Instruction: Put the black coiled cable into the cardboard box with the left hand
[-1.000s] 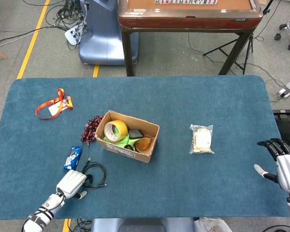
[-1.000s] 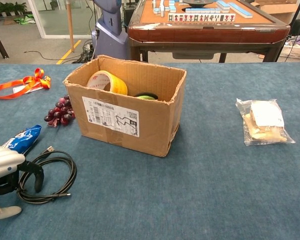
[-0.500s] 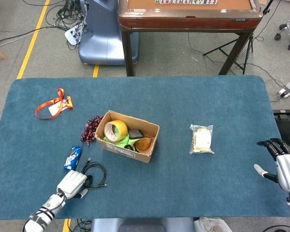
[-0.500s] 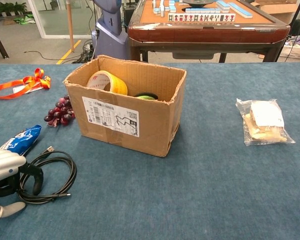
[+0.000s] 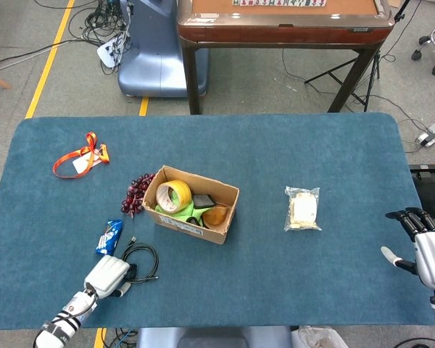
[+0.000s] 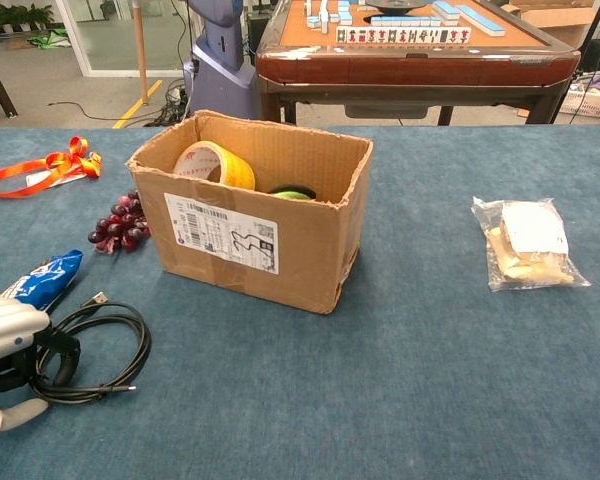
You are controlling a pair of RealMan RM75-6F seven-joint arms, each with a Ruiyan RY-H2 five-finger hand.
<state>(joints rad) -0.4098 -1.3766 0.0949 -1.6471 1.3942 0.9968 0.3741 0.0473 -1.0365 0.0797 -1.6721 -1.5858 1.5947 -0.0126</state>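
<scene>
The left hand (image 5: 107, 275) lies low on the blue table (image 5: 333, 152) near its front left corner, and its dark fingers (image 6: 50, 350) are curled into the near side of the black coiled cable (image 6: 100, 348). The chest view shows the fingers hooked through the loop, so the hand grips the cable. The cable itself rests flat on the cloth, with its plug end pointing to the back right, past the blue snack packet (image 5: 109, 236) that lies just beside it.

The cardboard box (image 6: 250, 215) stands open further back and to the right of the cable, well apart from the hand. Inside it there is a roll of yellow tape (image 6: 213, 163), something green (image 5: 192, 212) and some other items that are too small to name. A bunch of dark grapes (image 6: 118, 228) lies at the left side of the box, touching or almost touching its wall. An orange ribbon (image 5: 80, 157) lies far to the left at the back.

The right hand (image 5: 426, 250) is held up at the right edge of the table, with the fingers spread apart and nothing in them. Between it and the box lies a clear bag of pale food (image 6: 525, 243).
</scene>
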